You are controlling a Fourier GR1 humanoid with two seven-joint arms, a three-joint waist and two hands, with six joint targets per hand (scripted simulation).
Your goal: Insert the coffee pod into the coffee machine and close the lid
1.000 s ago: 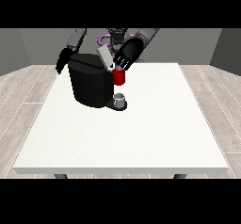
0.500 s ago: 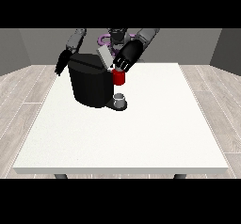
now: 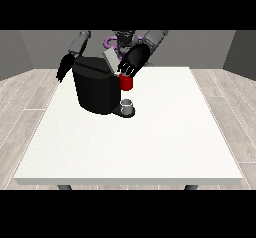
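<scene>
Hovering my hand at the view's right over the coffee machine, fingertips just above a red thing at the machine; can't tell whether they're holding anything.

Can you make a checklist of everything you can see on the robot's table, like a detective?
Surface: large white table, mostly bare.
Job's things: black coffee machine stands at the table's far left part, its grey lid tilted up. A red thing at the machine shows at its front. A grey thing sits on the machine's base below it; cannot tell whether it is the pod.
Clutter: nothing seen.
Hands: the hand at the view's right is at the machine's top, by the lid and the red thing. The hand at the view's left hangs beside the machine.
Cables: nothing seen.
Surroundings: wood-look floor, grey walls.
</scene>
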